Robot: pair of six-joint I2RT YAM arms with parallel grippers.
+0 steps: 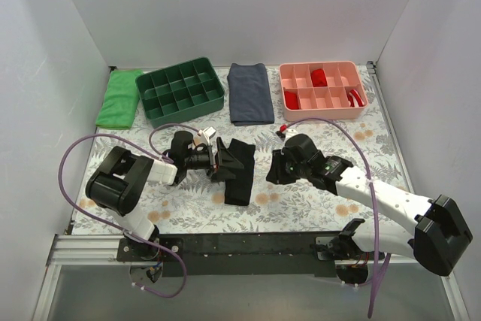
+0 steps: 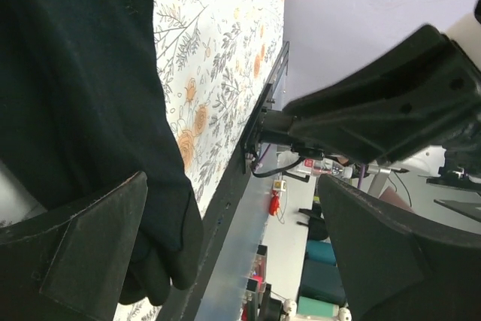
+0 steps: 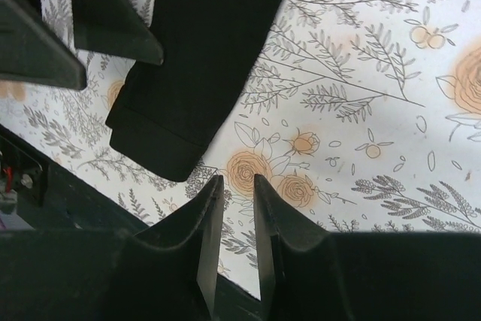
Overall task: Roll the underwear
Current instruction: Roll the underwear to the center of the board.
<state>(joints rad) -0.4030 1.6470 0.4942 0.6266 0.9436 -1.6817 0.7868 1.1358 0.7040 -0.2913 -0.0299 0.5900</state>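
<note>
Underwear (image 1: 237, 173) lies folded as a strip mid-surface (image 1: 188, 212), likely ready for rolling. Left tool (image 1: 220, 160) at its 9 o'clock gapes wide, apparently to pinch an edge. Right tool (image 3: 237, 182) at 3 o'clock is nearly closed, empty.

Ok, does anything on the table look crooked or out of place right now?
Only the underwear. It lies as a lopsided strip, about even in width but slanted at the far end, right by the left gripper. Nothing looks spilled or damaged.
</note>
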